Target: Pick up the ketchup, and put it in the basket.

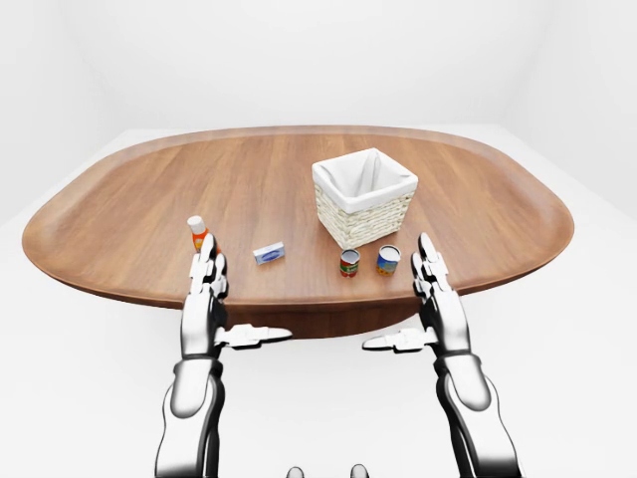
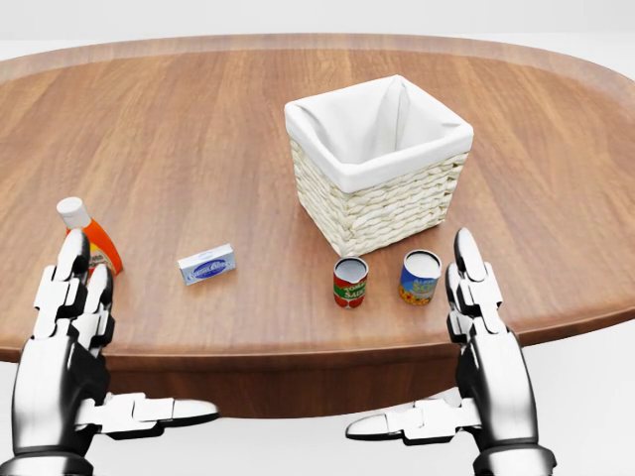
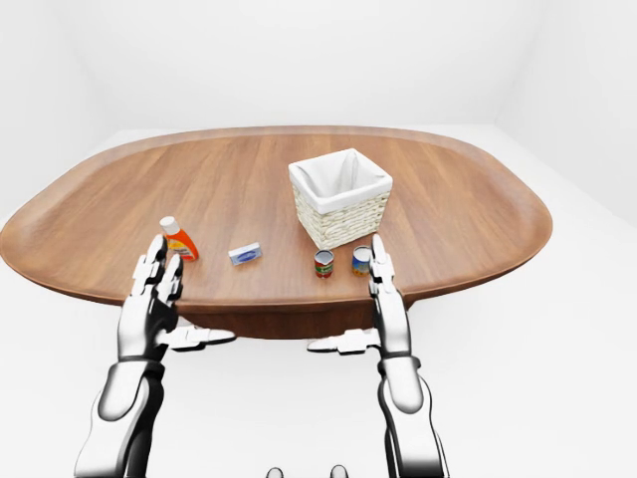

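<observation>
The small orange plastic ketchup bottle with the white cap [image 2: 87, 238] stands upright on the oval wooden table [image 2: 198, 129], just past the fingertips of the robot's silver left hand [image 2: 69, 342], which overlap its lower body in the head view. It looks like a light, stiff squeeze bottle with smooth, likely slippery sides and a body wider than its neck. I would take it around the broad labelled middle, thumb on one flat face and fingers on the other, rather than by the narrow cap, where it could tip or twist out.

That left hand is spread wide, fingers straight and pointing up the table, thumb stuck out sideways toward the right; it holds nothing, and whether it touches the bottle I cannot tell. The silver right hand [image 2: 486, 347] mirrors it, also splayed and empty, its fingertips just beside a blue-labelled tin can [image 2: 420, 277].

The square woven wicker basket with white cloth lining [image 2: 382, 164] sits well beyond and to the right of the left hand, up the table. Between them lie a small blue-and-white box [image 2: 206, 265] and a red-labelled tin can [image 2: 349, 282].
</observation>
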Tool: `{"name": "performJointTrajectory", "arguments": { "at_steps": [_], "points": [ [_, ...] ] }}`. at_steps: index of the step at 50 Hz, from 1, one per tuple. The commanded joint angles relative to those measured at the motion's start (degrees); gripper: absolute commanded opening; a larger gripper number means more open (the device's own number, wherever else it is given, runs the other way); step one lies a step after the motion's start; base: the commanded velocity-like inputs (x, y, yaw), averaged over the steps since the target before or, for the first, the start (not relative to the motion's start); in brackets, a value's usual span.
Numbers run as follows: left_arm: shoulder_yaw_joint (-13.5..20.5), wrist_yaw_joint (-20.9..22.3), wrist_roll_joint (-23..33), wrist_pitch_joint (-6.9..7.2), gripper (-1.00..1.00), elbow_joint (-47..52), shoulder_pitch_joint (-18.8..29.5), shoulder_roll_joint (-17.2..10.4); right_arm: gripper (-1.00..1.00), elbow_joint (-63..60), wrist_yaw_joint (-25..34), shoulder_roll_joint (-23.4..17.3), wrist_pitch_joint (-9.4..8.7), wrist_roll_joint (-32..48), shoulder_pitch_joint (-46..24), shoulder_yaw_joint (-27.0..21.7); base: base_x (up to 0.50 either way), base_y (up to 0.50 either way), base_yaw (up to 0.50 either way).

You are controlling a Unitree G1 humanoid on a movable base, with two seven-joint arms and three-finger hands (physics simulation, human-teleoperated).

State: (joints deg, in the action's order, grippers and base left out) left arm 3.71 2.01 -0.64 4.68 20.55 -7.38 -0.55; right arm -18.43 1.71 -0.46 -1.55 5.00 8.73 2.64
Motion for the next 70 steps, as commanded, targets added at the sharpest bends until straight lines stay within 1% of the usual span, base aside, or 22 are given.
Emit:
{"name": "performJointTrajectory", "arguments": {
  "at_steps": [1, 9, 12, 19, 26, 27, 28, 29, 30, 31, 42, 44, 45, 46, 53, 55, 59, 61, 63, 64, 67, 70],
  "points": [
    [1.71, 1.3, -0.53, 0.32, 1.0, 9.35, -3.17, 0.65, 1.0, -8.23, -0.73, -0.01, -1.69, 2.23, 3.59, 1.07, 0.0, 0.0, 0.0],
    [1.99, 1.33, -1.03, 0.32, 1.0, 9.32, -3.01, 0.77, 1.0, -7.83, -1.32, 0.35, -1.92, 0.88, 2.76, -0.23, 0.0, 0.0, 0.0],
    [2.26, 1.49, -1.8, 0.32, 1.0, 9.83, -3.16, 0.86, 1.0, -6.67, -1.48, 0.36, -1.33, 1.07, 2.44, -0.05, 0.0, 0.0, 0.0],
    [2.37, 1.71, -2.32, 0.32, 1.0, 10.38, -3.36, 0.86, 1.0, -7.2, -1.27, 0.24, -1.76, 1.2, 2.69, 0.21, 0.0, 0.0, 0.0],
    [2.65, 2.26, -3.55, 0.32, 1.0, 10.64, -3.36, 0.91, 1.0, -7.05, -0.72, 0.12, -1.59, 0.85, 2.71, 0.09, 0.0, 0.0, 0.0],
    [2.58, 2.71, -3.83, 0.32, 1.0, 9.93, -3.56, 0.94, 1.0, -7.5, 0.19, -0.11, -0.62, 0.06, 3.25, 0.01, 0.0, 0.0, 0.0],
    [2.53, 2.81, -3.99, 0.32, 1.0, 9.92, -3.65, 0.95, 1.0, -7.94, 0.42, -0.13, -0.37, 0.07, 3.54, 0.02, 0.0, 0.0, 0.0],
    [2.56, 2.9, -4.39, 0.32, 1.0, 10.02, -3.62, 0.96, 1.0, -8.26, 1.17, -0.24, 0.6, -0.48, 3.9, 0.07, 0.29, 0.0, 0.0],
    [2.52, 2.87, -4.26, 0.32, 1.0, 9.9, -3.57, 0.91, 1.0, -8.4, 1.42, -0.18, 0.68, -0.82, 4.07, -0.04, 0.47, 0.0, 0.0],
    [2.51, 2.87, -4.21, 0.32, 1.0, 9.62, -3.48, 0.88, 1.0, -8.14, 1.0, -0.07, 0.13, -0.33, 3.72, -0.26, 0.5, 0.02, 0.0],
    [2.87, 3.15, -5.32, 0.32, 1.0, 10.53, -3.68, 0.88, 1.0, -7.16, 0.54, 0.08, 0.86, 0.91, 3.54, -0.07, 0.5, 0.02, 0.0],
    [2.93, 3.07, -5.41, 0.32, 1.0, 10.17, -3.5, 0.97, 1.0, -6.6, -0.38, 0.2, 1.27, 1.56, 3.21, -0.41, 0.5, 0.02, 0.0],
    [3.02, 2.99, -5.79, 0.32, 1.0, 10.0, -3.41, 1.04, 1.0, -5.88, -0.89, 0.35, 0.33, 1.77, 2.49, -0.63, 0.49, 0.02, 0.0],
    [2.82, 2.8, -5.0, 0.32, 1.0, 9.66, -3.4, 0.93, 1.0, -5.92, -0.56, 0.33, 0.8, 1.19, 2.63, -0.57, 0.0, 0.0, 0.0],
    [2.82, 2.74, -5.08, 0.32, 1.0, 9.49, -3.53, 0.92, 1.0, -6.16, -0.97, 0.31, 0.86, 1.35, 2.8, -0.37, 0.0, 0.0, 0.0],
    [2.8, 2.74, -5.02, 0.32, 1.0, 9.4, -3.47, 0.86, 1.0, -5.88, -1.04, 0.26, 1.15, 1.64, 2.79, -0.17, 0.0, 0.0, 0.0],
    [2.87, 2.97, -5.3, 0.32, 1.0, 10.15, -3.81, 0.87, 1.0, -6.49, -0.95, 0.22, 0.72, 1.48, 2.91, -0.24, 0.0, 0.0, 0.0],
    [2.74, 2.91, -4.54, 0.32, 1.0, 9.93, -3.77, 0.75, 1.0, -6.97, -1.04, 0.18, 0.93, 1.83, 3.2, -0.16, 0.0, 0.0, 0.0],
    [2.8, 3.03, -4.61, 0.32, 1.0, 10.01, -3.67, 0.78, 1.0, -7.95, 0.15, 0.08, 2.91, 0.09, 4.1, -0.03, 0.0, 0.0, 0.0],
    [2.77, 3.16, -4.61, 0.32, 1.0, 10.14, -3.77, 0.77, 1.0, -8.37, 0.42, -0.09, 2.51, 0.43, 4.51, 0.16, 0.13, 0.25, 0.0],
    [2.72, 3.42, -4.72, 0.32, 1.0, 10.64, -4.01, 0.85, 1.0, -7.21, 0.41, -0.15, 3.45, 1.3, 4.27, 0.24, 0.35, 0.37, 0.0],
    [2.68, 3.52, -4.57, 0.32, 1.0, 10.55, -4.02, 0.86, 1.0, -7.11, 0.18, 0.0, 3.32, 1.55, 4.16, 0.07, 0.41, 0.4, 0.0]
  ]
}}
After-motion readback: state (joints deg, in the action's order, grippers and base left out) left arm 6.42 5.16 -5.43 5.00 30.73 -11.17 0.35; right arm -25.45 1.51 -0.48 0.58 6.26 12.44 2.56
